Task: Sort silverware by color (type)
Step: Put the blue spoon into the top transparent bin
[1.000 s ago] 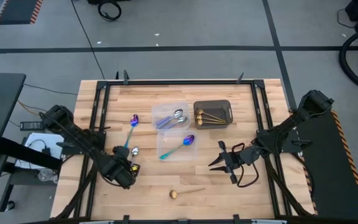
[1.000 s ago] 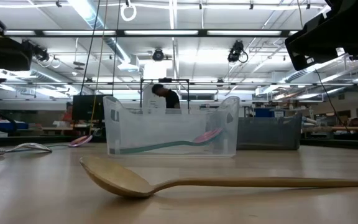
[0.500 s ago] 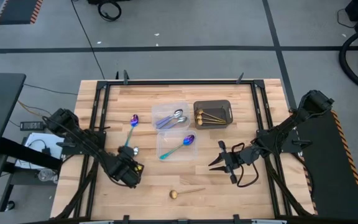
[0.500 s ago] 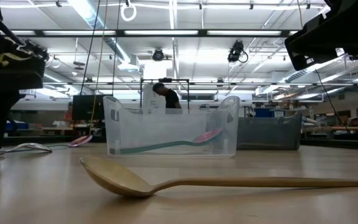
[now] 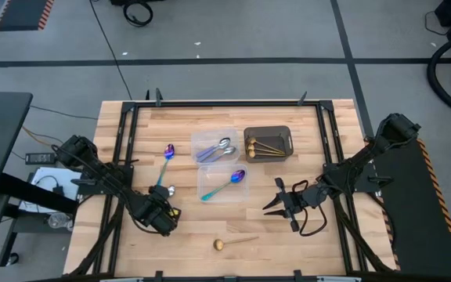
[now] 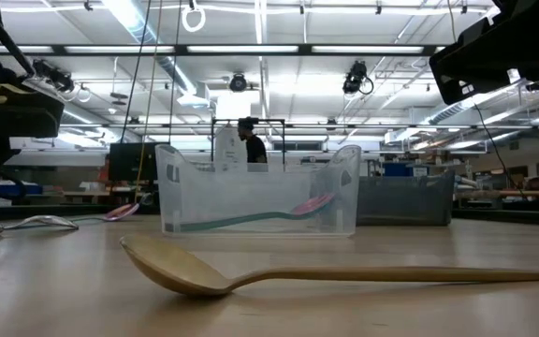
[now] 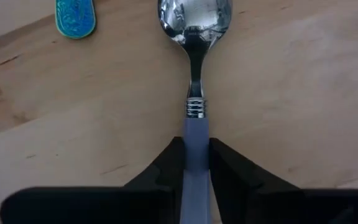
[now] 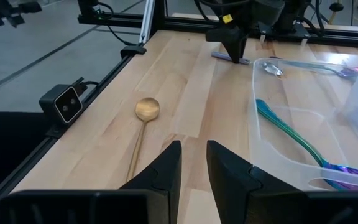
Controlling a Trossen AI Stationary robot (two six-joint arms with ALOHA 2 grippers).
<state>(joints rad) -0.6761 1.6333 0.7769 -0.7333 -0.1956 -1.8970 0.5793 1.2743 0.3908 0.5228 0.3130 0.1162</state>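
Left gripper: lower left of the high view, down at the table; in its wrist view the two fingers press against either side of the pale blue handle, so it has closed on the spoon.
Silver spoon: flat on the wood, shiny bowl pointing away from the left gripper, ribbed collar between bowl and handle; in the high view only its bowl shows, just above the gripper.
Purple spoon on the table: left of centre in the high view, teal handle slanting down toward the silver spoon; its teal handle end shows at the top left of the left wrist view.
Right gripper: right of centre in the high view, hovering beside the lower clear tub, fingers a little apart, holding nothing.
Gold spoon: alone on the wood at bottom centre of the high view; fills the foreground of the low view.
Upper clear tub: centre of the table, holds silver spoons with pale blue handles.
Lower clear tub: just below it, holds one purple spoon with a teal handle.
Dark tub: right of the upper clear tub, holds gold spoons.
Person: far background of the low view, seen behind the tub.
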